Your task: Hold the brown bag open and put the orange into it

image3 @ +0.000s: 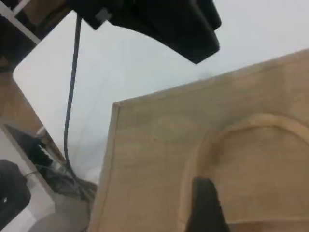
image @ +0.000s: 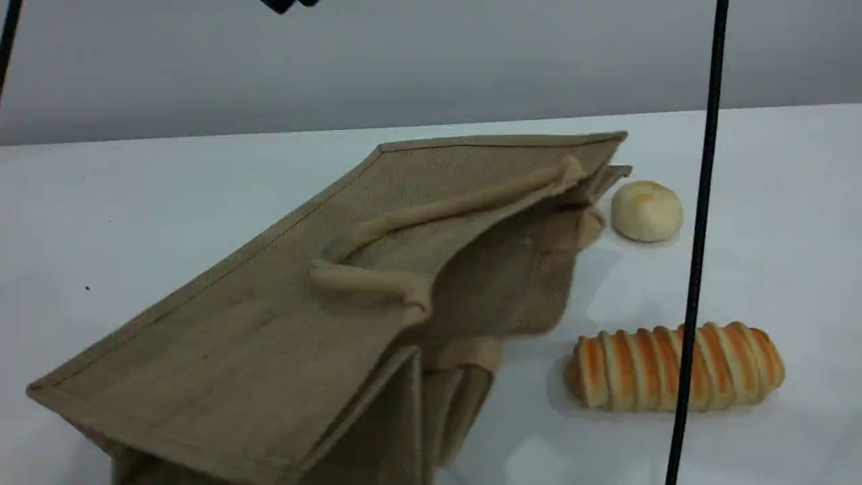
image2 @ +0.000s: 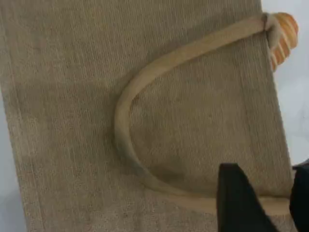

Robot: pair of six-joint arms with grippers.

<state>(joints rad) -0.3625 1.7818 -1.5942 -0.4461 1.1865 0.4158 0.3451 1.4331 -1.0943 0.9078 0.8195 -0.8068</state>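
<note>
The brown bag (image: 269,337) lies on its side on the white table, its mouth (image: 512,283) gaping toward the right. One beige handle (image: 458,202) rests flat on its upper face. In the left wrist view my left gripper (image2: 268,205) hovers just over that handle (image2: 123,121), its two dark fingertips (image2: 236,203) apart and nothing clamped between them. In the right wrist view, one dark fingertip (image3: 205,210) of my right gripper shows above the bag (image3: 159,159) beside the handle (image3: 260,121), and nothing is held. The orange is out of view.
A pale round bun (image: 646,210) sits right of the bag's mouth. A striped bread loaf (image: 673,367) lies nearer the front right. A black cable (image: 700,236) hangs down in front of the loaf. Part of the left arm (image3: 164,24) shows dark above the bag.
</note>
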